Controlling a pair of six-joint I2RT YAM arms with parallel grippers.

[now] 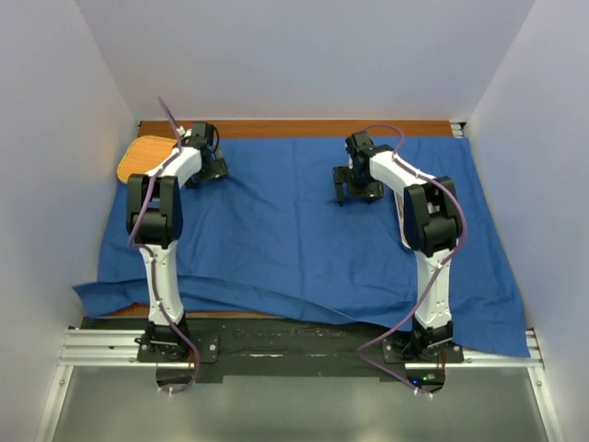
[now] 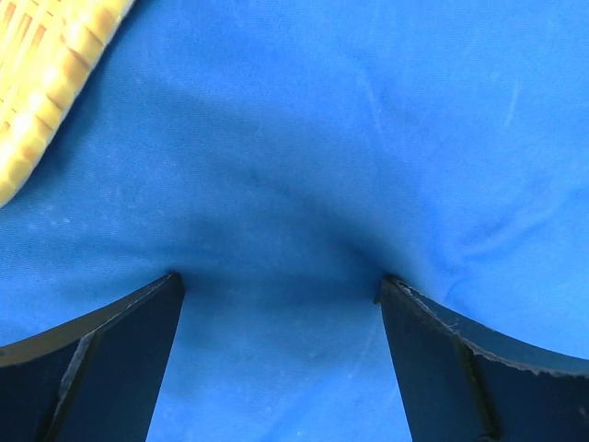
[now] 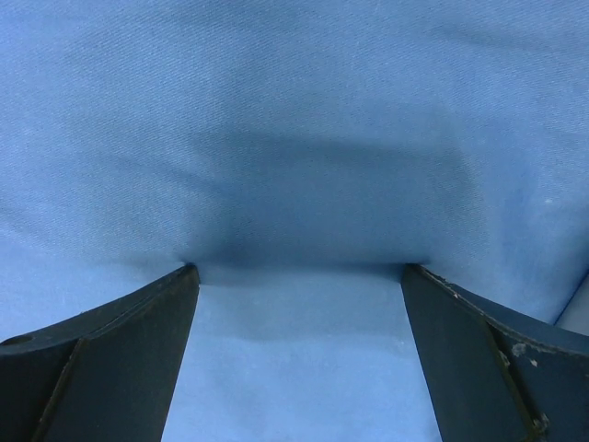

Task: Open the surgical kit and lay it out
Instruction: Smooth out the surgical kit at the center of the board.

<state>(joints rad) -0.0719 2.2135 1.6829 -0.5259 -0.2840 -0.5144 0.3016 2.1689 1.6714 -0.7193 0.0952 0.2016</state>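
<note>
Both white arms have black joints, black pincers and purple cables.

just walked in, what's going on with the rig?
The blue cloth lies spread open over the table. The left end effector is open, tips down on the cloth beside the orange mat. The right end effector is open too, tips pressing the cloth further right. Neither holds anything. No instruments visible.

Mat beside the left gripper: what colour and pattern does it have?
The mat is orange-yellow with a woven, ribbed pattern. It shows best in the left wrist view.
</note>
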